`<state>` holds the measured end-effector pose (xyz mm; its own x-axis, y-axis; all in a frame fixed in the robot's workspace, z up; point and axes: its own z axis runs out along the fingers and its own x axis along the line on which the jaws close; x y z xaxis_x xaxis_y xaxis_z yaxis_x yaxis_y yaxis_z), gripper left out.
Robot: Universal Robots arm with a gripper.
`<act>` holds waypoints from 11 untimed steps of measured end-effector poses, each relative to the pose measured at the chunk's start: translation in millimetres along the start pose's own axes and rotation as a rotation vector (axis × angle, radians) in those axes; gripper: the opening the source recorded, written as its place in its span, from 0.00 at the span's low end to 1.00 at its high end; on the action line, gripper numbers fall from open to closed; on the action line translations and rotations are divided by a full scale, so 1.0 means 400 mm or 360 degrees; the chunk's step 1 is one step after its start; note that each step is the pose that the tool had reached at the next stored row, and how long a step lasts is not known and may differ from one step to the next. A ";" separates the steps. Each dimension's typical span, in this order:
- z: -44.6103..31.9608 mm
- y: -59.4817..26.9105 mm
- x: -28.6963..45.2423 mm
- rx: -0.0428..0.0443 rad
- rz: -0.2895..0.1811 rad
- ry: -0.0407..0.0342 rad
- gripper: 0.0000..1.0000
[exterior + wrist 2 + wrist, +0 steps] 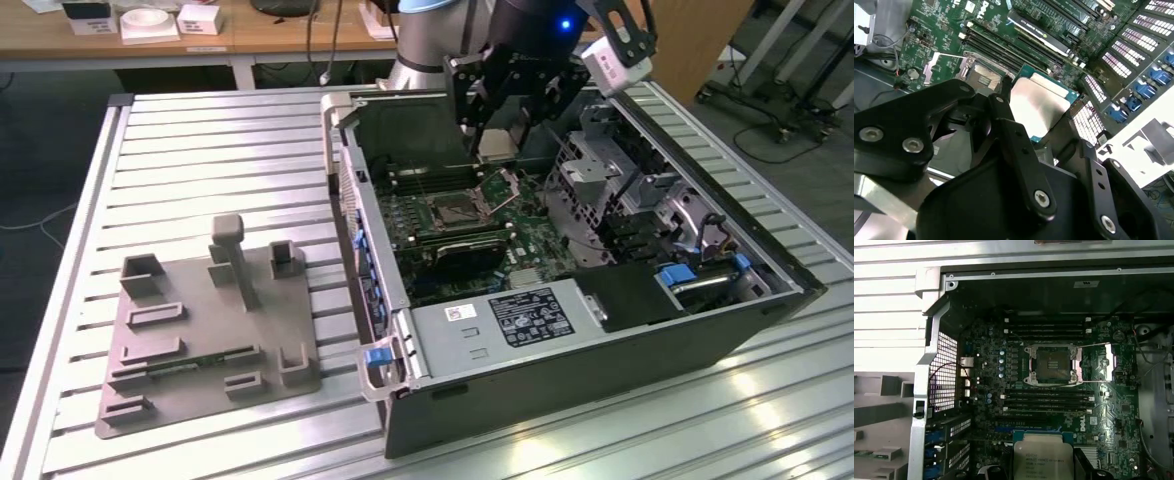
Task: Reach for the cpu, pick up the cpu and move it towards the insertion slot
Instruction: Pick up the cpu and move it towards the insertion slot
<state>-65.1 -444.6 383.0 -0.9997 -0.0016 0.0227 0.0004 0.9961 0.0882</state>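
The arm is over the open computer case [574, 300], which lies on its side on the ribbed metal bench [200, 160]. The pincer [505, 140] hangs inside the case above the motherboard [534, 235], clenched on the cpu [497, 146].

In the second wrist view the cpu [1036, 107] sits between the black fingers [1019, 145], its silver-grey top with green rim facing the camera, clear of the board below it. In the first wrist view the cpu [1043, 457] is seen from above, metal lid up, level with the board and not touching it.

The insertion slot [451, 211] is in the middle of the motherboard, its hinged metal lid plate [501, 186] standing raised. In the first wrist view the slot [1051, 364] shows a dark square centre in a silver frame, with the lid plate [1106, 362] swung to one side. Long memory slots [1049, 402] lie between the slot and the cpu in that view, and more run on the slot's far side. The cpu is near the slot but not over it.

On the bench toward the exterior view's left is the grey plastic fixture [207, 325], with a thin green circuit strip [200, 362] lying in it. It is well apart from the case.
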 end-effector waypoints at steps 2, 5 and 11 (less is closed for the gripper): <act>0.000 0.000 0.000 0.0000 0.0000 0.0000 0.55; 0.003 0.022 0.000 0.0000 0.0000 -0.0001 0.55; 0.012 0.074 0.000 0.0000 0.0000 -0.0004 0.55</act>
<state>-65.2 -414.9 381.0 -0.9998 -0.0017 0.0202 0.0001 0.9961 0.0882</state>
